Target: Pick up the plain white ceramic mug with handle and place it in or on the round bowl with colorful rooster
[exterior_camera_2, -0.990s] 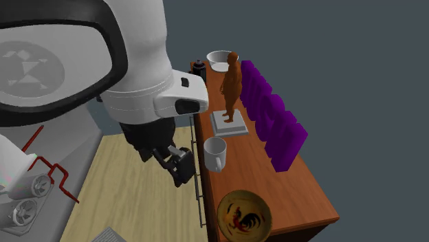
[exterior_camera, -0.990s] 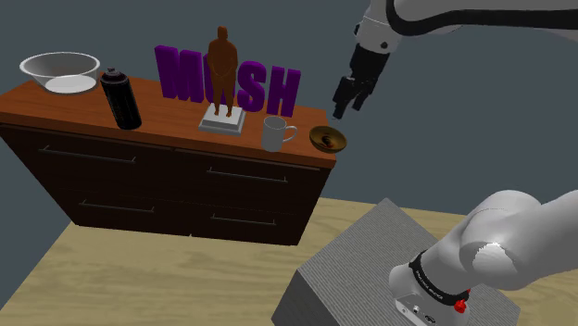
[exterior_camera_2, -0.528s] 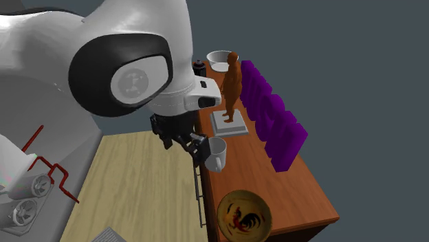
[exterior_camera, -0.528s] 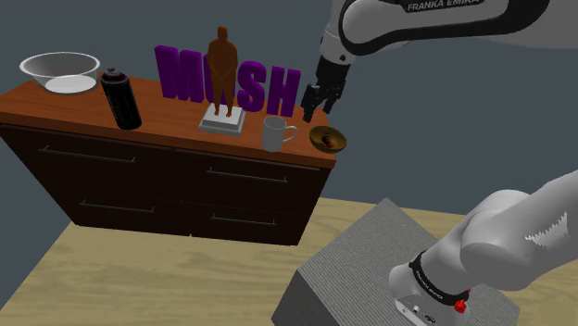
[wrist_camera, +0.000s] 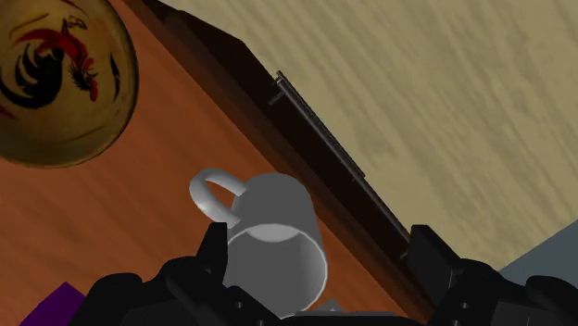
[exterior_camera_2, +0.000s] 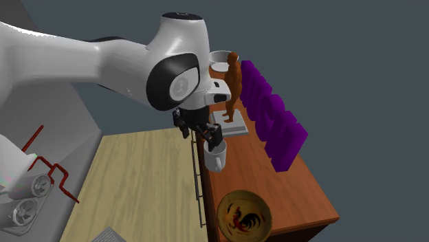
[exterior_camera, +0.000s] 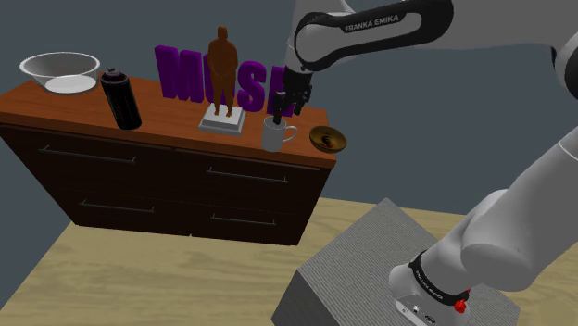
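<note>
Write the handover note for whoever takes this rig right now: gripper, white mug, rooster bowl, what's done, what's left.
Gripper: open, fingers apart, low over the mug with the mug between them; not clasped.
Mug: upright on the dresser top, near its front edge, handle turned toward the bowl.
Rooster bowl: on the same top, beside the mug but apart from it, with nothing in it.
Done: gripper lined up at the mug.
Left: close on the mug, lift, carry it over the bowl, set it down, release.
</note>
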Controlling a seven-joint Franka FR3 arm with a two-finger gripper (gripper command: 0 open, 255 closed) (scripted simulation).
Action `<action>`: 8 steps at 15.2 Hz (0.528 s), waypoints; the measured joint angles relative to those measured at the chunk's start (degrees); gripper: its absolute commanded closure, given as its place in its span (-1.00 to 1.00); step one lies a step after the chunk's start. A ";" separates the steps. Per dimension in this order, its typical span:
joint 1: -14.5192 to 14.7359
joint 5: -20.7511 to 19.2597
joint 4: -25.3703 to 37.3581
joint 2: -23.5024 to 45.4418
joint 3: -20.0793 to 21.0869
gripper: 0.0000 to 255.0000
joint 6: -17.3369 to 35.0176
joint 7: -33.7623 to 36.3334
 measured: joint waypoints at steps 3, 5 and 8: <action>0.71 -1.33 5.51 6.22 0.41 -1.00 1.28 1.16; 1.02 -1.92 7.99 9.14 0.48 -1.00 1.95 1.57; 1.24 -2.26 7.68 10.88 0.50 -1.00 4.05 1.94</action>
